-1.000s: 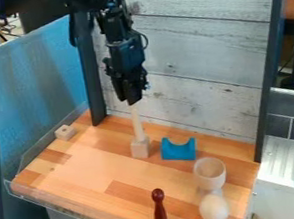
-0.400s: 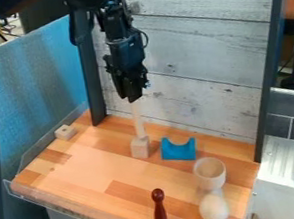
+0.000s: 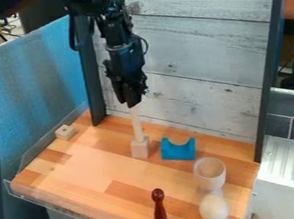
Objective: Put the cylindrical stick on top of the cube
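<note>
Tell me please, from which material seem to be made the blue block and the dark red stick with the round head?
The blue block looks like plastic with a matt finish, judging by its even, strong colour; painted wood is also possible. The red stick is probably lacquered or stained wood, with a glossy finish: small bright highlights show on its dark surface.

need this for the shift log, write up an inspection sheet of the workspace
surface: wooden tabletop with mixed-tone strips
job's things: stick roughly upright, lower end at the top of the cube; firm seating cannot be told
clutter: holed block, blue cradle, wooden cup, pale rounded piece, dark red pin
gripper: closed on the stick's upper end
cables: thin loop beside the arm
surroundings: plank wall, blue panel
</note>
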Tool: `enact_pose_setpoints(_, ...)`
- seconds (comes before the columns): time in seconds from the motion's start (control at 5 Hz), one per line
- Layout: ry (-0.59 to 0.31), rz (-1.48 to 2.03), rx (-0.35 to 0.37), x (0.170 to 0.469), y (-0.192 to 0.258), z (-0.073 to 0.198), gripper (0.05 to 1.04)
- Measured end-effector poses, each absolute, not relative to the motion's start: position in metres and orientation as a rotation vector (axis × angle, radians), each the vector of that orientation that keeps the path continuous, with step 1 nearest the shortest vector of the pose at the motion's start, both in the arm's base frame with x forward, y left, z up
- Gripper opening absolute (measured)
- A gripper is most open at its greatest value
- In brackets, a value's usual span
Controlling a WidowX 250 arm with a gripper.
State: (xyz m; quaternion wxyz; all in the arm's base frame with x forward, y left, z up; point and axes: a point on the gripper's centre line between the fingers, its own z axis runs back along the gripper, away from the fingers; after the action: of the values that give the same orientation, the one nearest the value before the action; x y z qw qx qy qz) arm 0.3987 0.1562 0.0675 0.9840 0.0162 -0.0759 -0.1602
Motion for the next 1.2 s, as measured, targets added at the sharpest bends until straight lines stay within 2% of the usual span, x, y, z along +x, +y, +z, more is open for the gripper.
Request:
enact_pose_setpoints(0.6,-0.158,-0.317,0.033,0.3973,0.1553,0.0651,0.295)
enact_pose_setpoints(0.8,-0.139,-0.297,0.033,0.3968,0.1570,0.0656,0.358)
enact_pose_setpoints(1.2,-0.125,-0.306,0.028,0.3966,0.1560,0.0634,0.950)
